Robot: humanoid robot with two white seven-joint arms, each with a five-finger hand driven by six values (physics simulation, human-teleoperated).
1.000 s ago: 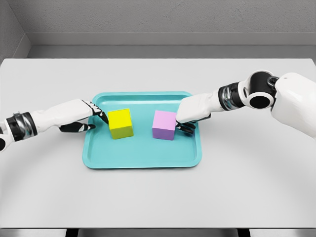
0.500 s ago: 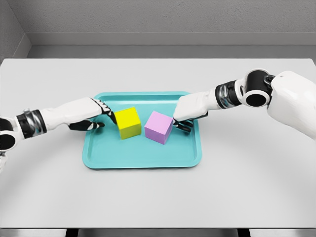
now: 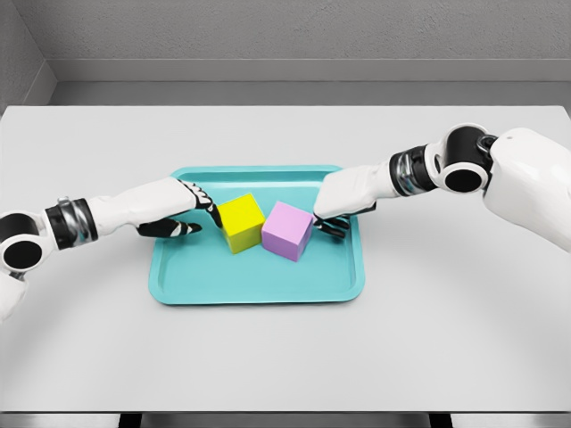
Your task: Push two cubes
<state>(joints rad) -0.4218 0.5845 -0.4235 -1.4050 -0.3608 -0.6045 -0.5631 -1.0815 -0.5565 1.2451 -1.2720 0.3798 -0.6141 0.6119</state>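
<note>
While both open hands press them, yellow cube [image 3: 243,222] and pink cube [image 3: 288,230] touch corners.

text: none readable | yellow cube [image 3: 242,222]: plain faces | pink-purple cube [image 3: 287,230]: plain faces | teal plastic tray [image 3: 259,287]: unmarked | my white arms and grey table [image 3: 285,357]: no label, brand or number I can read

A single head view looks down and forward over the white worktop [image 3: 285,348] from its near edge, facing the grey back wall [image 3: 294,31]; far edge and both side edges show, at middling distance.
</note>
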